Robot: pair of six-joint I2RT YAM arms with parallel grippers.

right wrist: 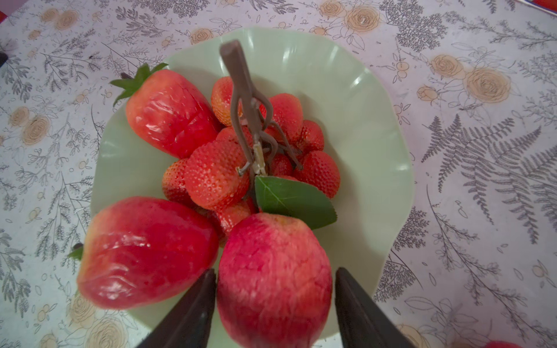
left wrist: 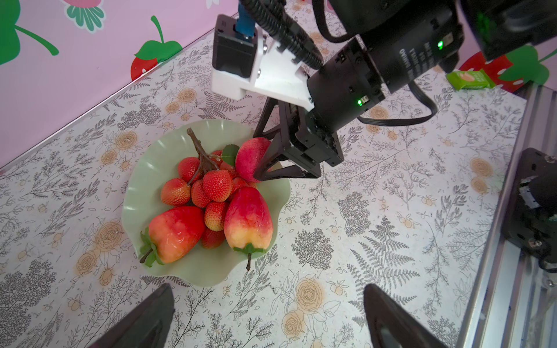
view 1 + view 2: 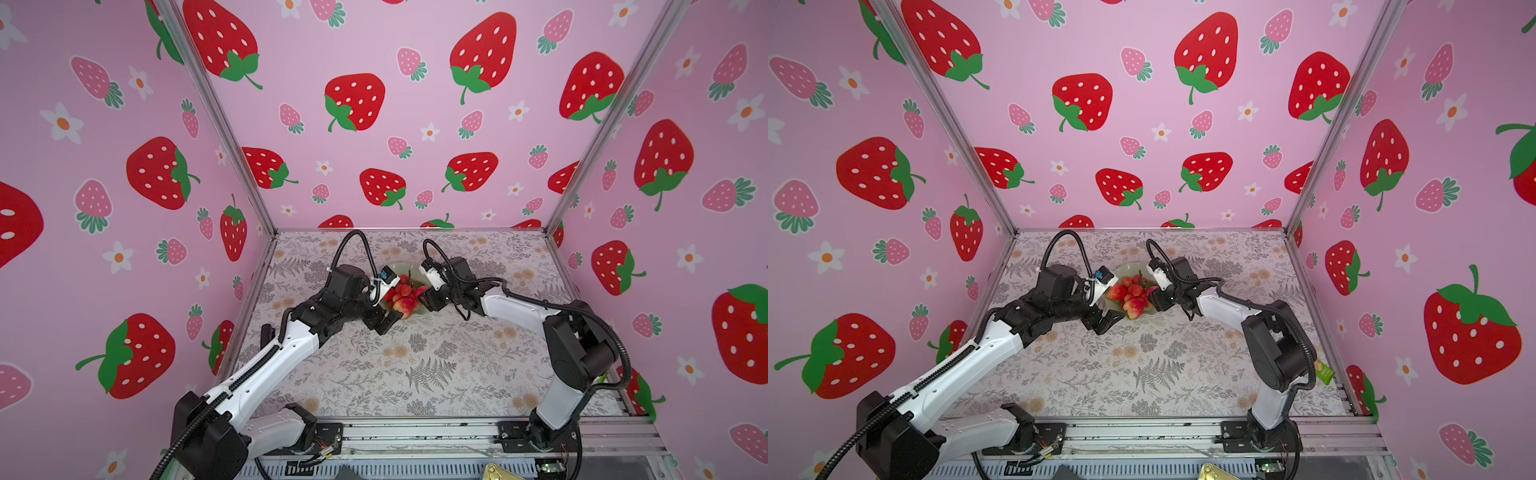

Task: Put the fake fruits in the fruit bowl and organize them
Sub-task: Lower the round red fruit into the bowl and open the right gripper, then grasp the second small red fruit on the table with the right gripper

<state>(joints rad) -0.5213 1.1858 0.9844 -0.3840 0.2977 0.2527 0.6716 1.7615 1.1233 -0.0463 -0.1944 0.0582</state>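
Brackets pink fruit (image 1: 271, 241) with right tool (image 1: 274, 271) at 3 o'clock of bowl (image 1: 361, 120), grip unclear; hangs left tool (image 2: 267, 287) agape, empty, at 7 o'clock.

The left arm (image 3: 270, 370) and right arm (image 3: 515, 309) have white shells and black joints. Bumpy black cables (image 3: 355, 232) run along them. A white camera holder (image 2: 271, 75) has silver screws (image 2: 259, 71). The left gripper (image 2: 267, 287) has pointy black fingers (image 2: 150, 316).

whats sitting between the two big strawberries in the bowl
Small berries of the berry bunch fill the gap between one strawberry and the other, inside the fruit bowl; the left wrist view shows it.
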